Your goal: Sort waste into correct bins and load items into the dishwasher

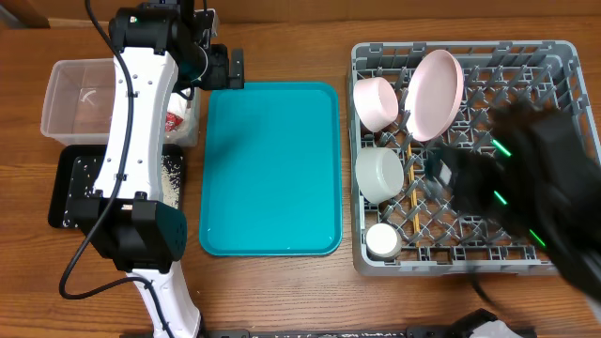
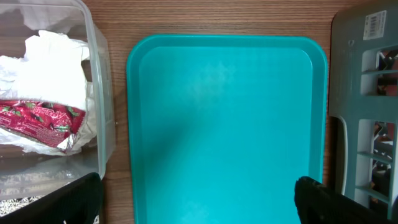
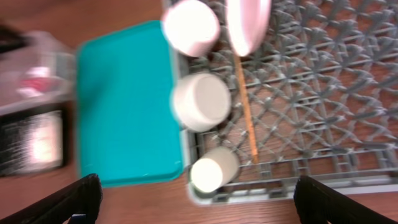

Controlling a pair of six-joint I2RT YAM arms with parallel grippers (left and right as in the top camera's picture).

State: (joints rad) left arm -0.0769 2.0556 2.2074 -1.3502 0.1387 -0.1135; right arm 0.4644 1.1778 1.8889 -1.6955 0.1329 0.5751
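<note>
The crumpled red wrapper (image 2: 43, 118) and the white napkin (image 2: 50, 59) lie in the clear tub (image 1: 80, 94). Rice grains lie in the black tray (image 1: 68, 192). The grey dish rack (image 1: 563, 66) holds a plate (image 1: 434, 94), a pale pink bowl (image 1: 376, 101), a grey-green bowl (image 1: 380, 174), a cup (image 1: 383, 241) and chopsticks (image 1: 413, 202). My left gripper (image 1: 225, 68) is open and empty by the teal tray's far left corner; its fingers (image 2: 199, 205) are spread wide. My right gripper (image 3: 199, 202) is open and empty above the rack, blurred overhead (image 1: 451, 174).
The flat teal tray (image 1: 272, 169) lies between the bins and the rack, with nothing on it. My left arm reaches over the black tray and the tub's right side. The right wrist view shows the cup (image 3: 214, 169) and a chopstick (image 3: 245, 106) in the rack.
</note>
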